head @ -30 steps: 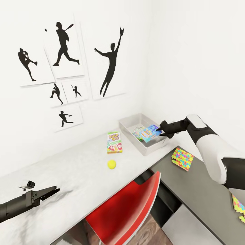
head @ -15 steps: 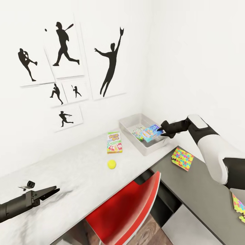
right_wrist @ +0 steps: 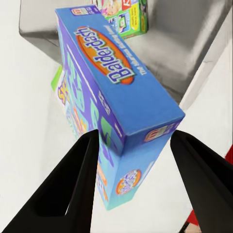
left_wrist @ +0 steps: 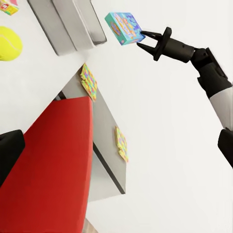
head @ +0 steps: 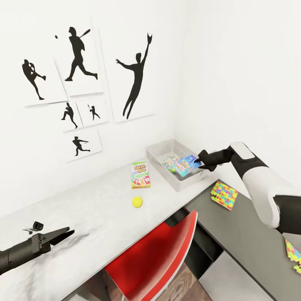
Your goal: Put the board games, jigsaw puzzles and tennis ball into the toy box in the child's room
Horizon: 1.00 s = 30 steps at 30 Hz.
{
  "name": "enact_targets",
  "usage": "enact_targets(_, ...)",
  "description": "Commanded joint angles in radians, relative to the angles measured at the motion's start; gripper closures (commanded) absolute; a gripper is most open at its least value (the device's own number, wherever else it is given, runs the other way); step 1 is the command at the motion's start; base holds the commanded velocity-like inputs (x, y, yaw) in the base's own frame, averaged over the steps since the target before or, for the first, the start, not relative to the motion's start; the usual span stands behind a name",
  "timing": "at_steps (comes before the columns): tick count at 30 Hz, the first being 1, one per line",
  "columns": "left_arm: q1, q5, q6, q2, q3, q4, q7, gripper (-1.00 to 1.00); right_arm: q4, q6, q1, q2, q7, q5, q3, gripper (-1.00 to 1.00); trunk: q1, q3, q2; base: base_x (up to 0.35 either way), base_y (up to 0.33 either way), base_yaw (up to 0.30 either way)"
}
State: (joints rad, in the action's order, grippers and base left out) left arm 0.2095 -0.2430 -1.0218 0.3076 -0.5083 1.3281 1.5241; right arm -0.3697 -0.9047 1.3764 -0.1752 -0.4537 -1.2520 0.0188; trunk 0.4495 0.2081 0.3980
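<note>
My right gripper (head: 200,162) is shut on a blue board game (head: 187,164) with an orange oval on its cover, held tilted just above the near right part of the grey toy box (head: 156,150). Through the right wrist camera its black fingers (right_wrist: 82,165) clamp the game's (right_wrist: 111,87) end over the tray (right_wrist: 194,48). A green board game (head: 169,162) lies inside the box. A third board game (head: 140,174) and the yellow tennis ball (head: 137,202) lie on the pale table (head: 96,217). Two jigsaw puzzles (head: 224,195) (head: 294,254) rest on the dark top. My left gripper (head: 69,232) hovers open and empty at the near left.
A red chair (head: 161,255) is pushed under the table's front edge, between my two arms. The toy box sits in the corner against white walls hung with black baseball silhouettes (head: 77,54). Wood floor (head: 184,288) shows below the chair.
My right gripper has barely moved with the blue board game, which now tilts a bit more over the toy box. The left arm has barely moved.
</note>
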Motion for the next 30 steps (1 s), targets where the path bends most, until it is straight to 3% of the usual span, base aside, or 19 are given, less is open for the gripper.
enact_targets(1,0.001,0.001,-0.011,0.0,-0.006,0.0,0.004,-1.0,-0.001,0.003,-0.003,-0.006,-0.008,-0.016,0.001,1.0,0.001,0.002,0.002,0.0,0.0,0.0)
enact_targets(7,0.001,0.001,-0.011,-0.001,-0.022,0.0,0.004,-1.0,-0.001,0.007,-0.01,-0.023,-0.003,-0.017,0.0,1.0,0.001,0.002,0.002,0.0,0.0,0.0)
enact_targets(30,0.001,0.001,-0.011,-0.001,-0.024,0.0,0.005,-1.0,-0.001,0.007,-0.011,-0.025,-0.002,-0.017,0.0,1.0,0.001,0.002,0.002,0.071,0.0,0.0)
